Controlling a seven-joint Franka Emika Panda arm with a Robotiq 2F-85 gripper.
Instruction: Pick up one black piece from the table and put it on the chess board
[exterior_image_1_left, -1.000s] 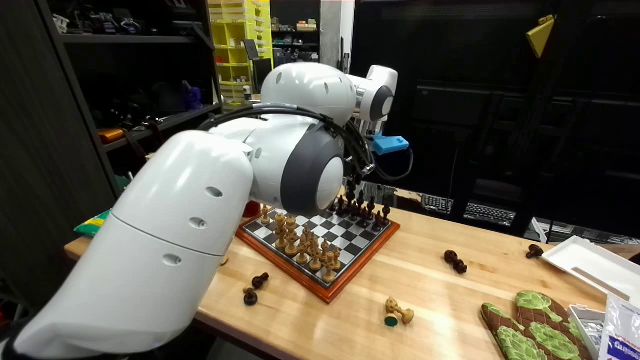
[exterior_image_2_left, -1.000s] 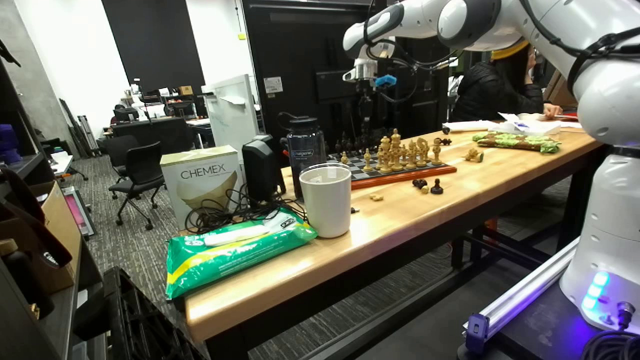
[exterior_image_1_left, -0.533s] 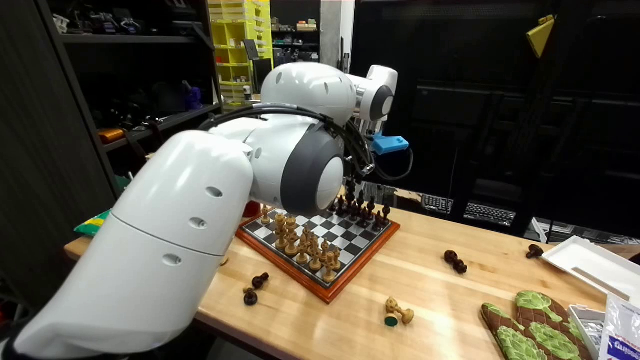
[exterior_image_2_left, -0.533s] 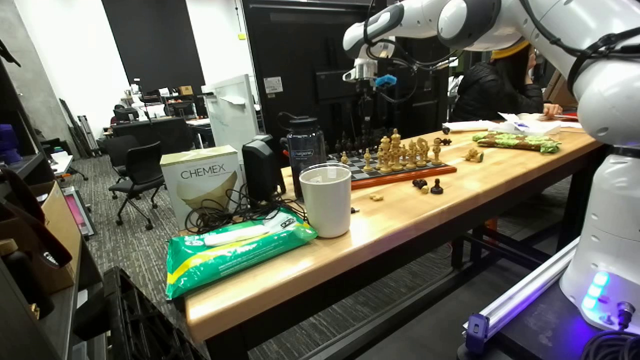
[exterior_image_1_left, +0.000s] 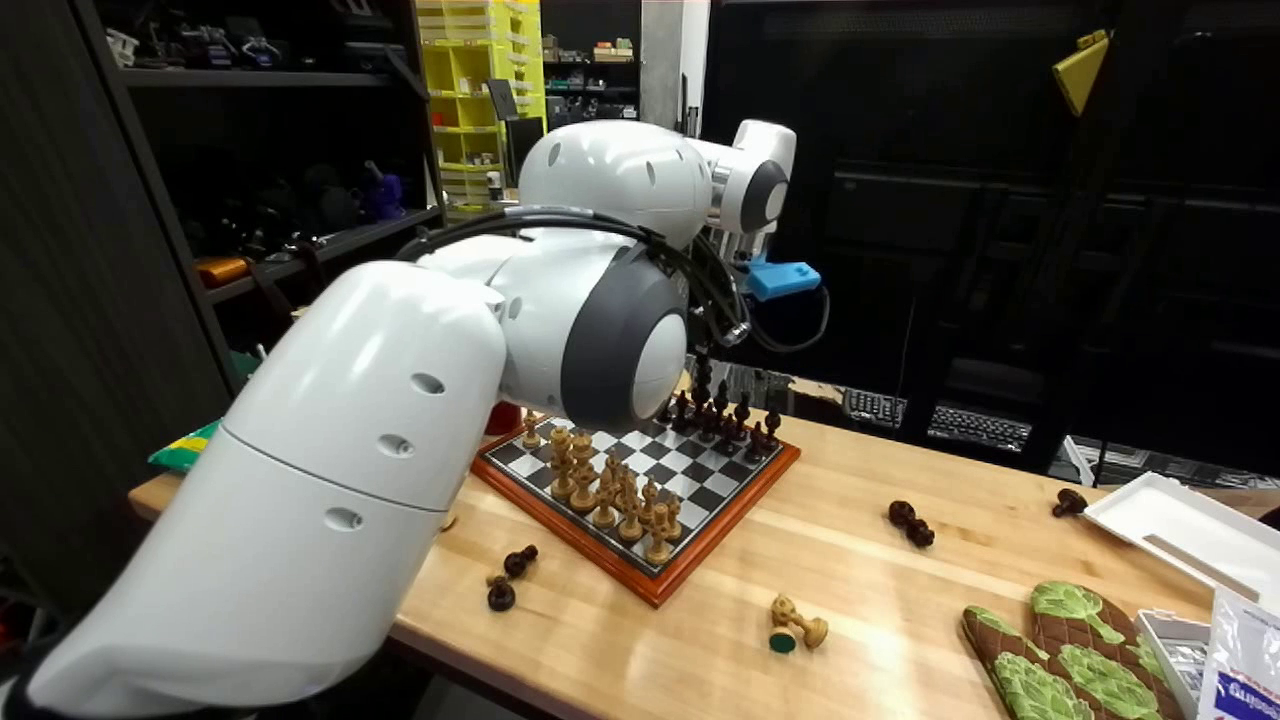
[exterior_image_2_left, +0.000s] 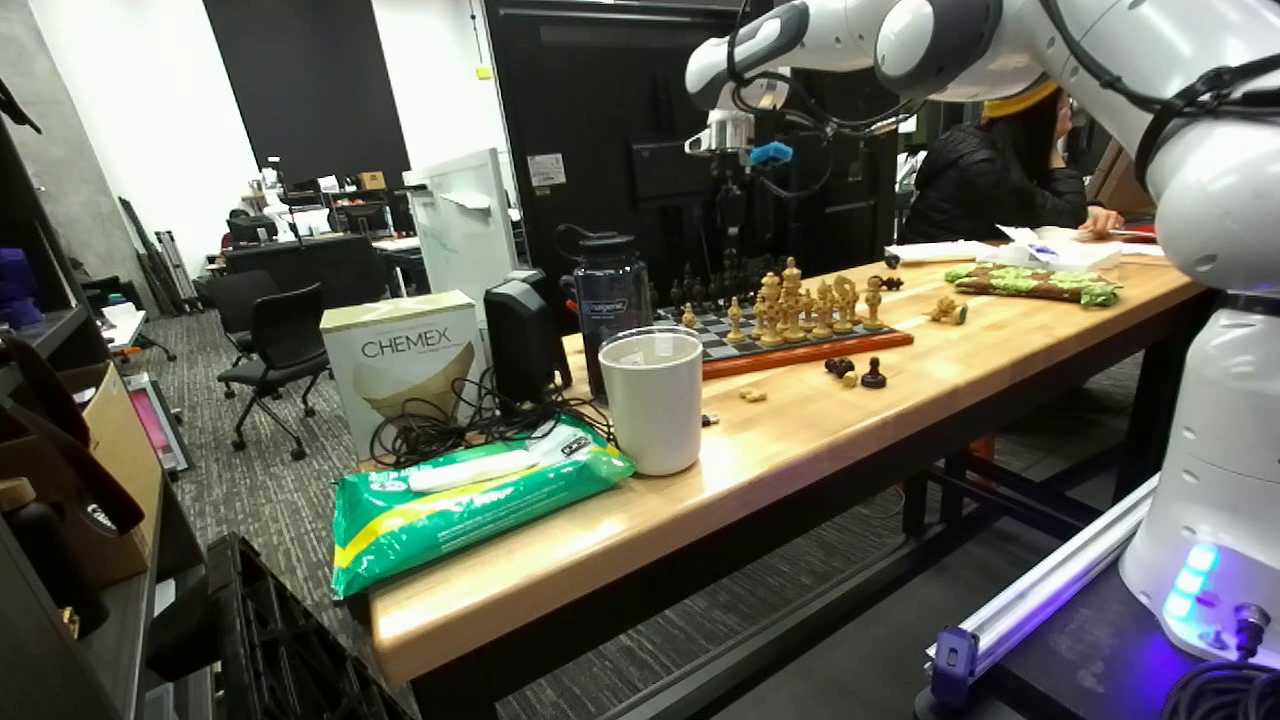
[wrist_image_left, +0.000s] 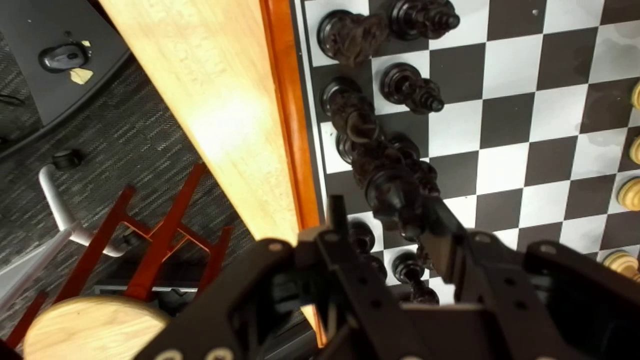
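Right up front in an exterior view, the white arm fills the foreground, elbow bent over the wooden table. At the table's near end, a green packet lies just beside a pale cup, and here are the loose ones: a toppled black piece with an upright black piece near it, then fallen tan pieces, one showing a green base.

Next up, the chess board, flat on the table, pale tan chess pieces upright along its nearer side. And over the far side, there it is, the gripper, pointing down! The wrist view has its fingertips apart, and between them shows the top of a tall black piece. There's a clear gap to one finger, so the jaws are parted; contact with the other, I cannot tell. That tall black piece stands on the board among other black pieces.

Farther along, a stray black piece lies just beside a white tray. Way back, black panels rise, and a person in a yellow hat is by the table's far end.
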